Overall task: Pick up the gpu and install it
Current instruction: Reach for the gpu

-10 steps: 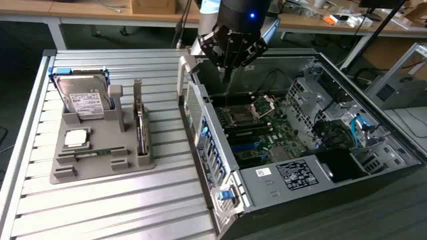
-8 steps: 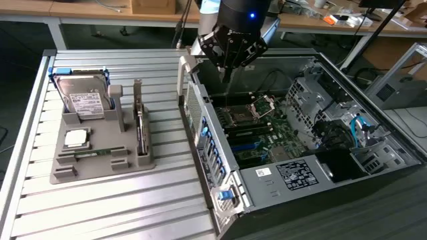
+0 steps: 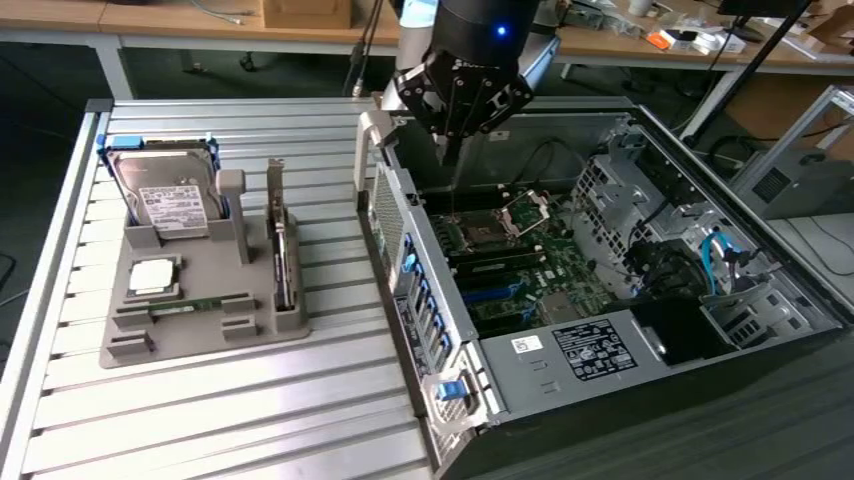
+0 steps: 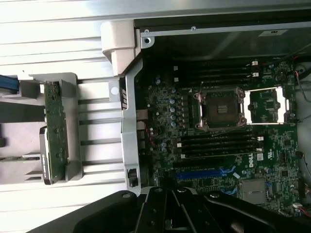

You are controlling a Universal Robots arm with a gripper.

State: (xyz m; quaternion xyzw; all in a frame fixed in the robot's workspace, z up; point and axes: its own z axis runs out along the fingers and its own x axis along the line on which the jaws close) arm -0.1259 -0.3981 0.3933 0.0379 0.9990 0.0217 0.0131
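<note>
We see a ribbed metal bench (image 3: pixel 200 420) under everything, and behind the gripper (image 3: pixel 449 150) wooden desks (image 3: pixel 160 20) with loose clutter over a dark floor. The gripper hangs above the rear edge of an open case (image 3: pixel 400 250) lying on its side. Its fingers are drawn together to a narrow point and hold nothing.

Directly below the gripper lies the motherboard (image 3: pixel 534 270), with the open socket (image 3: pixel 483 232) well below the fingertips and off to their right. The power supply (image 3: pixel 594 345) sits further along the case, well apart from the gripper, and blue cables (image 3: pixel 714 255) lie off to the exterior view's right.

The gpu (image 3: pixel 282 262) is well apart from the gripper, to the exterior view's left and lower. It stands on edge in a grey holder (image 3: pixel 200 340) on the bench, with its bracket end nearest the gripper. In the wrist view its board face looks greenish.

The case wall stands between the gripper and the gpu. Beyond the gpu, the same holder carries 1 hard drive (image 3: pixel 171 195) propped upright, 1 chip (image 3: pixel 154 275) lying flat and 1 memory stick (image 3: pixel 200 303) in a slot.
</note>
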